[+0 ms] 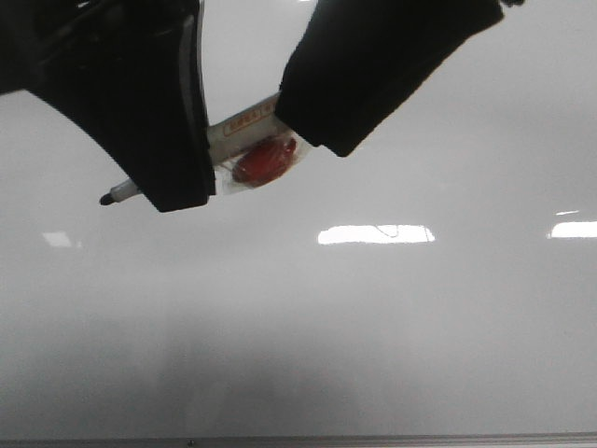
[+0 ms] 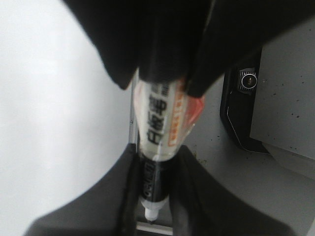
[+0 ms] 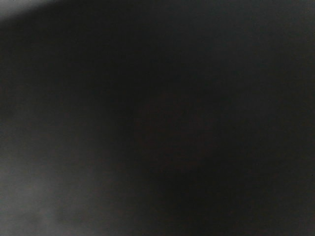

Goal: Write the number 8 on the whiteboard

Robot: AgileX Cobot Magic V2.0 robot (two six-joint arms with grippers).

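Observation:
The whiteboard (image 1: 373,327) fills the front view, glossy grey-white; no number 8 shows on it. A marker (image 1: 244,126) with a white labelled barrel and a red piece under clear wrap (image 1: 266,161) hangs above the board, its bare tip (image 1: 107,199) pointing left. My left gripper (image 1: 177,191) is shut on the marker near the tip; in the left wrist view the barrel (image 2: 160,123) runs between its fingers (image 2: 118,196). My right gripper (image 1: 322,131) covers the marker's rear end and looks closed around it (image 2: 162,81). The right wrist view is all dark.
Bright light reflections (image 1: 375,234) lie on the board, and its thin dark bottom edge (image 1: 373,440) runs along the front. In the left wrist view a black device (image 2: 241,113) sits on a grey surface (image 2: 285,98) beside the board (image 2: 49,123).

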